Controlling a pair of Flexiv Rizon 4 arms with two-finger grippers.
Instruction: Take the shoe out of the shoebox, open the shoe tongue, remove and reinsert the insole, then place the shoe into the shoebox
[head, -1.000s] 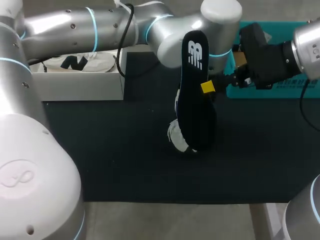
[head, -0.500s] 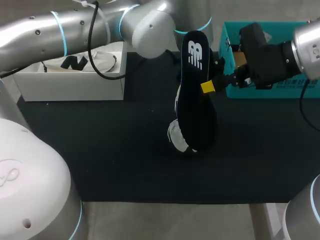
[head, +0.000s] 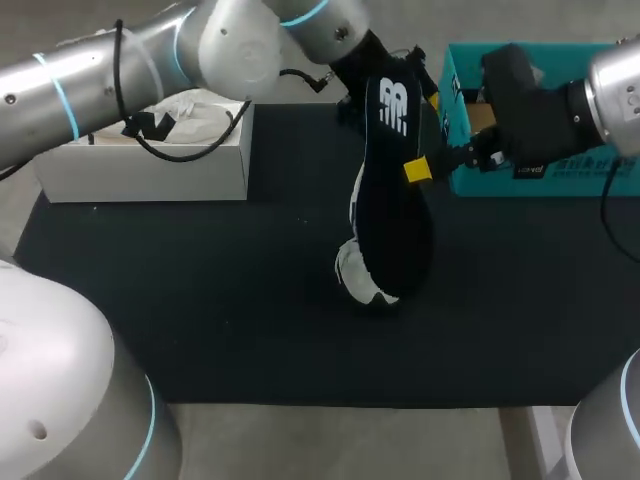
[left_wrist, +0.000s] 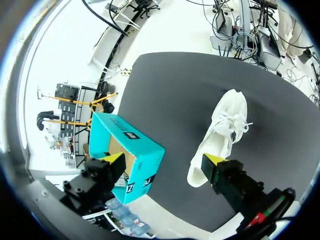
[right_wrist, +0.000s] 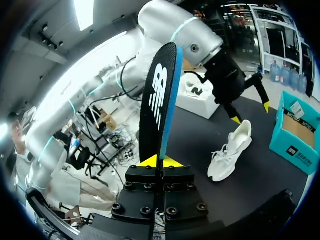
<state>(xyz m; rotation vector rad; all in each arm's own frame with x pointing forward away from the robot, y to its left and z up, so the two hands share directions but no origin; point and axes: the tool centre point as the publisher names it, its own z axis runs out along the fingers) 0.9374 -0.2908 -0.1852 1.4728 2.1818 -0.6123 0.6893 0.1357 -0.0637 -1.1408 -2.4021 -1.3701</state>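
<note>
Centrally, the right gripper (right_wrist: 160, 161) pinched the insole (head: 395, 200) upright. The white shoe (head: 352, 274) lay at its 6 o'clock, the teal shoebox (head: 500, 185) at 2 o'clock; the left gripper (left_wrist: 165, 159) hung spread above the shoe

shoe (head: 352, 273) mostly hidden behind insole (head: 392, 215)

Black insole (head: 392, 200) upright, white shoe (left_wrist: 219, 134) beneath

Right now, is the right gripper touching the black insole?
Touching. The right wrist view shows the right gripper with both yellow tips pressed against the insole from two sides, holding it upright.
</note>
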